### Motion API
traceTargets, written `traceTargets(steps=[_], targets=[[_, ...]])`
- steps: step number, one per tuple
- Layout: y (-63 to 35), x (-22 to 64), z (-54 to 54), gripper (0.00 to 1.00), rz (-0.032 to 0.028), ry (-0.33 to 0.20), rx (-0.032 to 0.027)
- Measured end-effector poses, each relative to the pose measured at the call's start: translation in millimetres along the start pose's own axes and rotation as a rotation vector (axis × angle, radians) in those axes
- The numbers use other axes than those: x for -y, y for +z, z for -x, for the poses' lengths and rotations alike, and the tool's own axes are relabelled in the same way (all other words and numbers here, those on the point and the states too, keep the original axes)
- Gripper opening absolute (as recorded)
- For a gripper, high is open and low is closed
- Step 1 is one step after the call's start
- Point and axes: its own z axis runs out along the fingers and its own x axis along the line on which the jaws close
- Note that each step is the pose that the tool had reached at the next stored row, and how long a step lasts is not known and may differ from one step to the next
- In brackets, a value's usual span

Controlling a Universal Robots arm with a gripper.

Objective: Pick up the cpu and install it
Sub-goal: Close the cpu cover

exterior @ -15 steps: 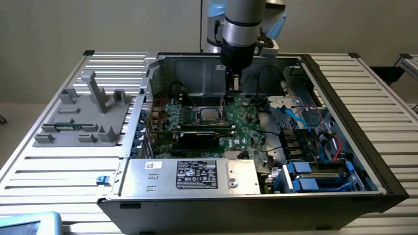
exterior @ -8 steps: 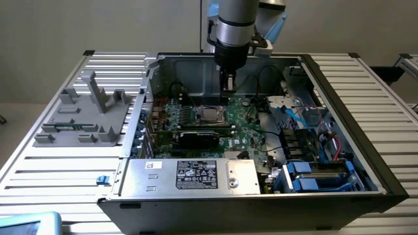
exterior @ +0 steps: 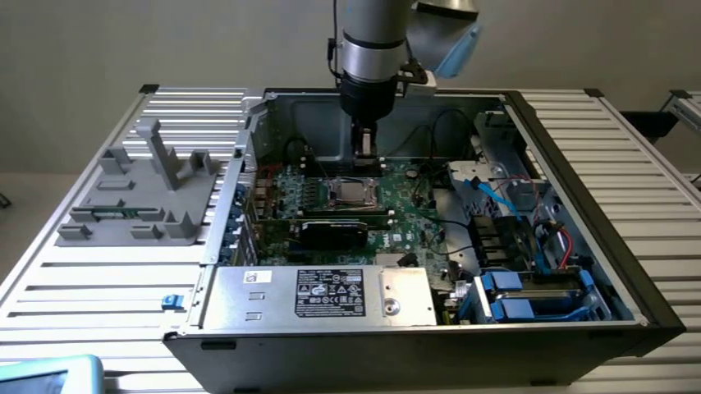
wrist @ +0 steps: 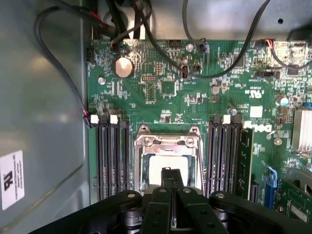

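Finds the end effector [wrist: 167, 173] narrow, fingers pressed together, just above the cpu [wrist: 154, 170]. Notes the cpu lying flat within the socket frame [wrist: 168, 141] on the motherboard [wrist: 219, 107]. Records memory slots [wrist: 113, 156] close along both frame edges, open room overhead inside the case [exterior: 416, 361].

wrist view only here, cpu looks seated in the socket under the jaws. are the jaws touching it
observer: seems not. the exterior view shows the gripper hanging above the cpu, jaws shut, with what looks like a gap between them.
operator: where's the grey tray
observer: the grey tray stands on the slatted table outside the case, at the exterior view's left.
operator: anything in the case beyond my picture
observer: a silver box with a black label, at the edge nearest the exterior camera.
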Motion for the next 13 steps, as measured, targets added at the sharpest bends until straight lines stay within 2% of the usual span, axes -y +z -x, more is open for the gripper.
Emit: traceTargets(steps=[6,13], targets=[[11.6,19.9,0.4,0.11,-0.0006,0.0,0.0001],[24.7,31.9,0.7,0.11,-0.0006,0.0,0.0]])
